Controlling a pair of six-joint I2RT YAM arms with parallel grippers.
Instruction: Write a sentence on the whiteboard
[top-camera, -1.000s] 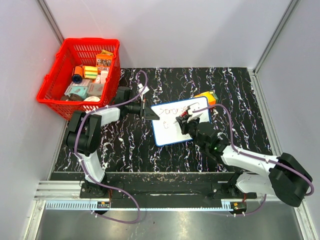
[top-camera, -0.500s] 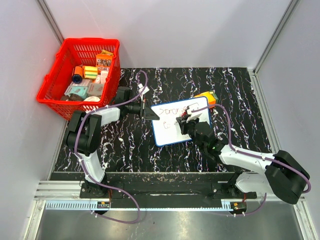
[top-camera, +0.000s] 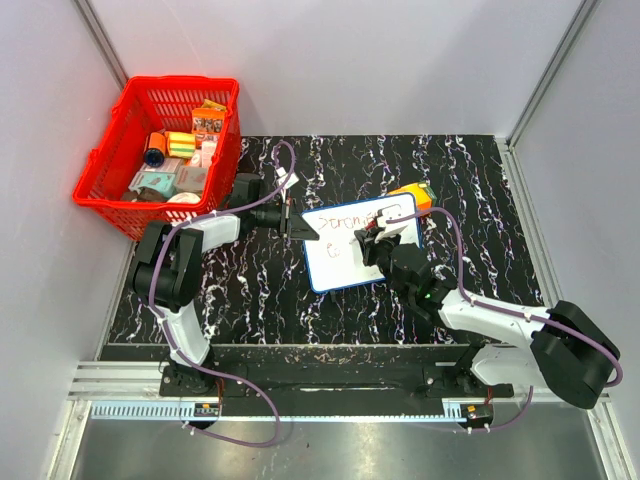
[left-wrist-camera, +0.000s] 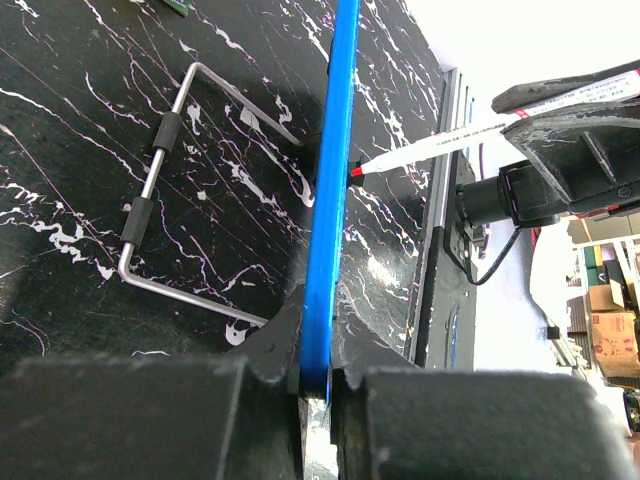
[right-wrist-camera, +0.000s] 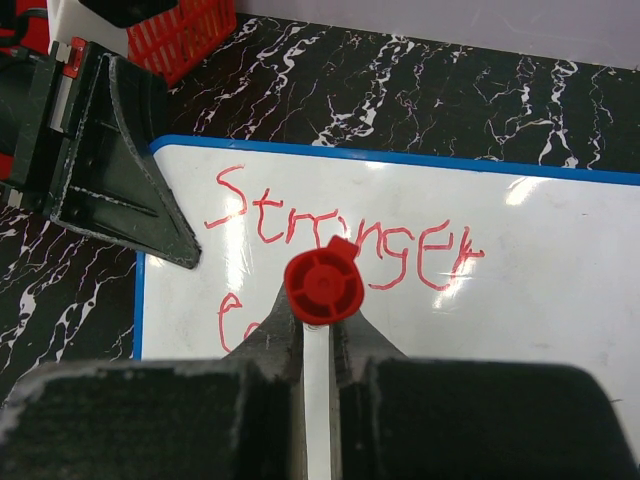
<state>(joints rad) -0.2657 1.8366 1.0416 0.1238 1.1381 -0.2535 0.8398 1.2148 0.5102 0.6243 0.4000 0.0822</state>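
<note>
1. Whiteboard (top-camera: 350, 262) lies mid-table, between the two arms, its far right corner just beside an orange box (top-camera: 415, 193).
2. Left gripper (top-camera: 300, 228) is clenched on the board's blue left edge (left-wrist-camera: 330, 200). My guess is that this pins the board so it cannot slide or twist under the pen's push.
3. Right gripper (top-camera: 372, 240) is clamped on a red marker (right-wrist-camera: 323, 285), held roughly square to the board. In the left wrist view the tip (left-wrist-camera: 356, 172) sits at the white face, apparently touching.
4. Sentence (right-wrist-camera: 340, 235) is partly written in red: "Stronger" on the top line, and below it at the left an "e" with the start of another letter, partly hidden by the marker. The pen hovers over that second line, so the task looks about midway.
5. Wire stand (left-wrist-camera: 150, 200) shows on the table (top-camera: 470, 200) behind the board in the left wrist view; I cannot tell whether it props the board.
6. Count: one whiteboard, one marker, two grippers, both gripping, one finished word, two lines begun, one orange box, and one red basket (top-camera: 180, 82) at far left. The basket holds several small packets, too jumbled to count.
</note>
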